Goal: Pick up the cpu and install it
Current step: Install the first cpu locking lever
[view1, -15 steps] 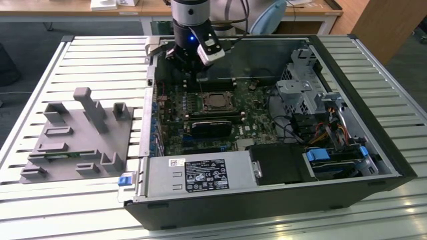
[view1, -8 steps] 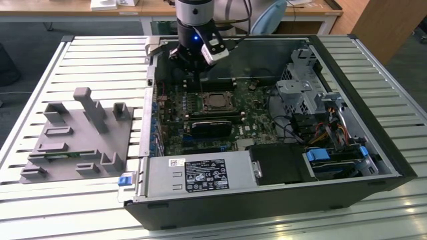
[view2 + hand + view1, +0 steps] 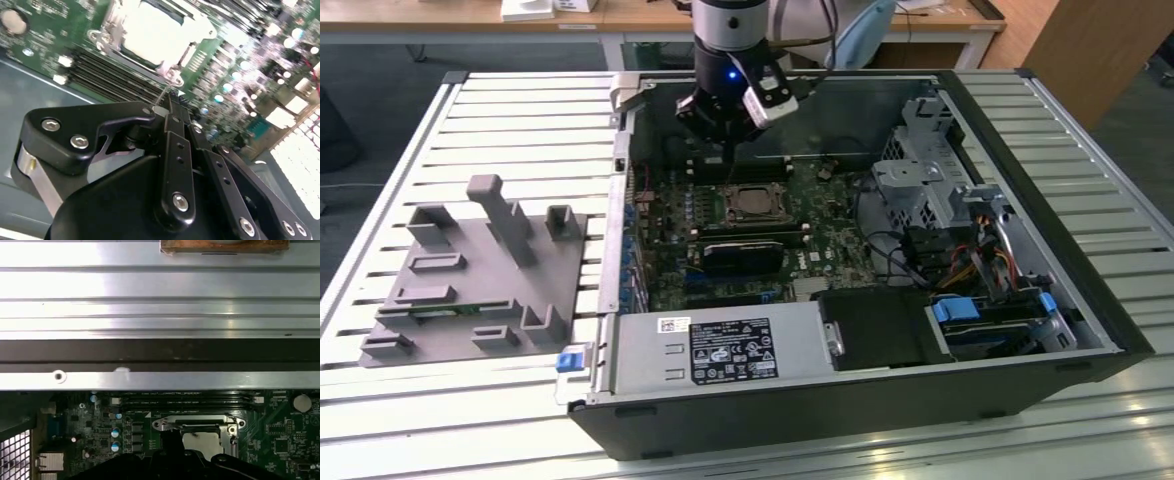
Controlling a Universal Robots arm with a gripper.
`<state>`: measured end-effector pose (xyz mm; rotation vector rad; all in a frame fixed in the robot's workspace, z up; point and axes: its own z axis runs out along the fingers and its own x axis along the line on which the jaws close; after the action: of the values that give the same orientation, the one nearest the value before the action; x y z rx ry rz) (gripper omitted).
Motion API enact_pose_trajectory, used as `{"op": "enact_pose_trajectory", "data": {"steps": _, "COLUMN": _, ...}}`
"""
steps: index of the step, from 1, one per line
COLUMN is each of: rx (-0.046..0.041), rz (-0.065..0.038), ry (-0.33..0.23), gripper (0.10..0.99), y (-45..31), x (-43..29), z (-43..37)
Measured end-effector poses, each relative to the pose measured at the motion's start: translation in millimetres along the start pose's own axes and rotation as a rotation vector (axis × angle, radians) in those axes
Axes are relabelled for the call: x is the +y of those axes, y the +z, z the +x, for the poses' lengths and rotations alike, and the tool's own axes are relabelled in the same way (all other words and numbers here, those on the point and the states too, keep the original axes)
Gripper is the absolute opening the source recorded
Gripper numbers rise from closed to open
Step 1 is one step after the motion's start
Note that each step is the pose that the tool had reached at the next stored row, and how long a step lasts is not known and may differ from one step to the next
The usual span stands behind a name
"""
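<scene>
Silver-topped cpu (image 3: 751, 203) already sat in its socket (image 3: 753, 186) at upper centre of the exterior view, beneath the hand (image 3: 724, 118), whose fingers appeared closed on nothing.

You have a slatted metal table (image 3: 520, 110). On it lie an open PC case (image 3: 854, 400), at the exterior view's right, and a grey tray (image 3: 467, 290) w/ upright pegs, at the left, just beside the case.

Arm: a black cylindrical wrist (image 3: 724, 55) lit by a small blue light.
Tool (image 3: 167, 107): matte black linkage plates joined with silver screws.
Mount: a silver-grey block is fitted beside the wrist.
</scene>
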<state>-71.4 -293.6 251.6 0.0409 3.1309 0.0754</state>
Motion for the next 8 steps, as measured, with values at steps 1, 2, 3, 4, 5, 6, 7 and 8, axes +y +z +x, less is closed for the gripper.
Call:
{"op": "enact_pose_trajectory", "data": {"steps": 1, "rx": 0.0017, "rz": 0.0, "ry": 0.0, "gripper": 0.106, "y": 0.3, "x": 0.1, "z": -4.5}}
{"op": "enact_pose_trajectory", "data": {"steps": 2, "rx": 0.0028, "rz": 0.0, "ry": 0.0, "gripper": 0.106, "y": 0.5, "x": 0.3, "z": -8.5}}
{"op": "enact_pose_trajectory", "data": {"steps": 3, "rx": 0.0037, "rz": 0.0, "ry": 0.0, "gripper": 0.106, "y": 0.5, "x": 0.3, "z": -10.9}}
{"op": "enact_pose_trajectory", "data": {"steps": 4, "rx": 0.0036, "rz": -0.001, "ry": 0.0, "gripper": 0.106, "y": 0.6, "x": 0.2, "z": -11.0}}
{"op": "enact_pose_trajectory", "data": {"steps": 5, "rx": 0.0036, "rz": -0.005, "ry": 0.0, "gripper": 0.106, "y": 0.6, "x": 0.1, "z": -11.0}}
{"op": "enact_pose_trajectory", "data": {"steps": 6, "rx": 0.004, "rz": -0.013, "ry": 0.0, "gripper": 0.106, "y": 0.7, "x": 0.0, "z": -11.0}}
{"op": "enact_pose_trajectory", "data": {"steps": 7, "rx": 0.0042, "rz": -0.026, "ry": 0.0, "gripper": 0.106, "y": 0.9, "x": -0.1, "z": -11.0}}
{"op": "enact_pose_trajectory", "data": {"steps": 8, "rx": 0.0045, "rz": -0.043, "ry": 0.0, "gripper": 0.106, "y": 1.1, "x": -0.3, "z": -11.1}}
